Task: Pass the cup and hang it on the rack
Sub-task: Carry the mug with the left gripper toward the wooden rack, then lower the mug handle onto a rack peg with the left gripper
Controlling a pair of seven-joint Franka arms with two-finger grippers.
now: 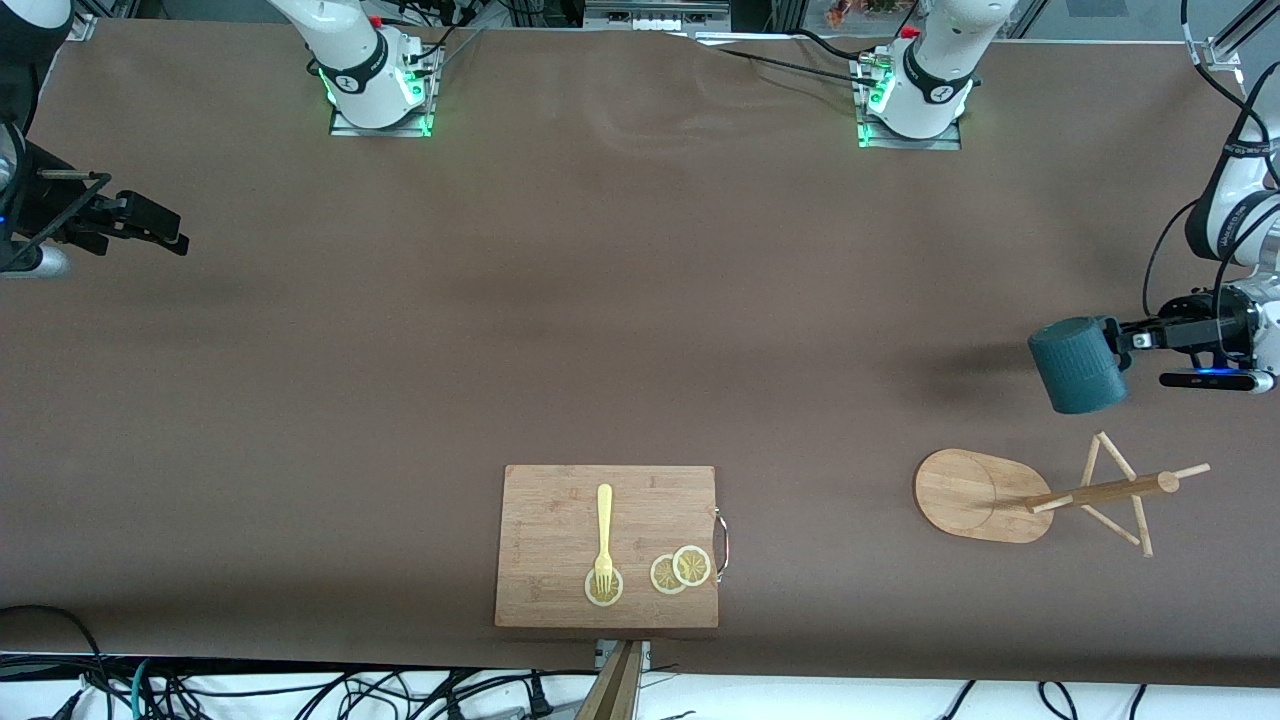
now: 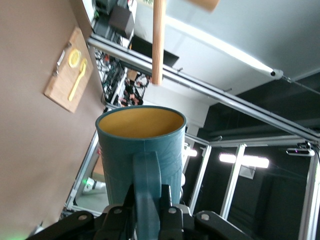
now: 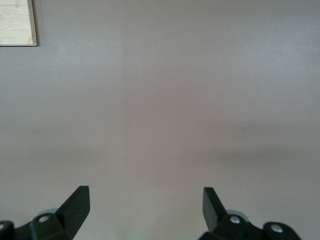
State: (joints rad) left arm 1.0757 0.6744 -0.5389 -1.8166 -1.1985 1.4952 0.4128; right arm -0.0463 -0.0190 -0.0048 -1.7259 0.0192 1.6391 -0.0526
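Cutting board point(image 1: 607, 546) on brown table point(image 1: 600, 330).

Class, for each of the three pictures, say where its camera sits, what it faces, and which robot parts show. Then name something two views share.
Front view: high across the table, facing both arm bases; left pincer holds the cup in the air near the rack.
Left wrist view: on the left arm, tilted, looking along its pincer past the cup; a rack peg shows.
Right wrist view: on the right arm, facing down at the table; open pincer.
Shared: the cutting board appears in all three.
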